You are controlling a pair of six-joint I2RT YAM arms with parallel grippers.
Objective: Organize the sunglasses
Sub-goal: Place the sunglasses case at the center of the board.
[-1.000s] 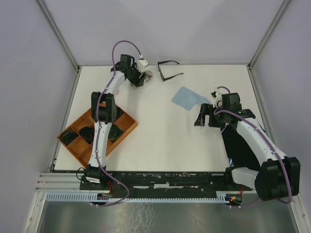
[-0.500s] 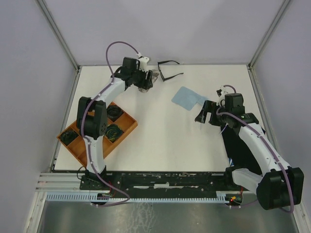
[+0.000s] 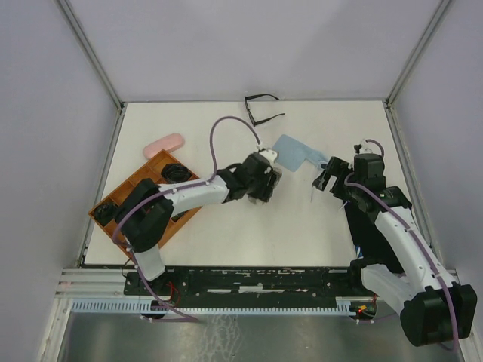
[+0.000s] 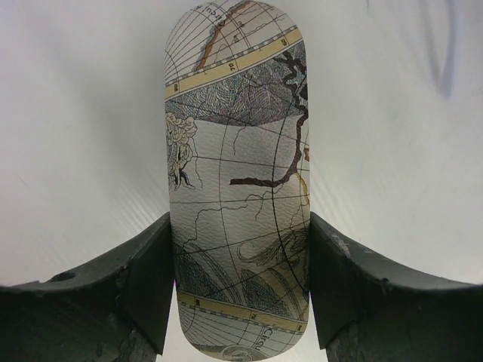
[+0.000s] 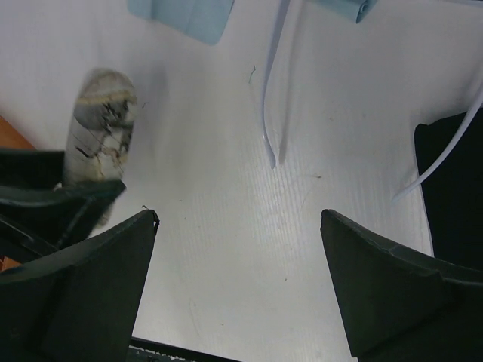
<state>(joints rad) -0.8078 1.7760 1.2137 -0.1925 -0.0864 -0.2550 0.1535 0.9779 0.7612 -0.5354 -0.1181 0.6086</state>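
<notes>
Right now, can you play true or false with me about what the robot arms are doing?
1. The left pincer grips a map-patterned case. True.
2. The right pincer holds the blue cloth. False: it is open and empty, near the cloth.
3. The thin black glasses sit in the orange tray. False: they lie on the table, at its far edge.
4. A pink case lies beside the orange tray. True.
</notes>
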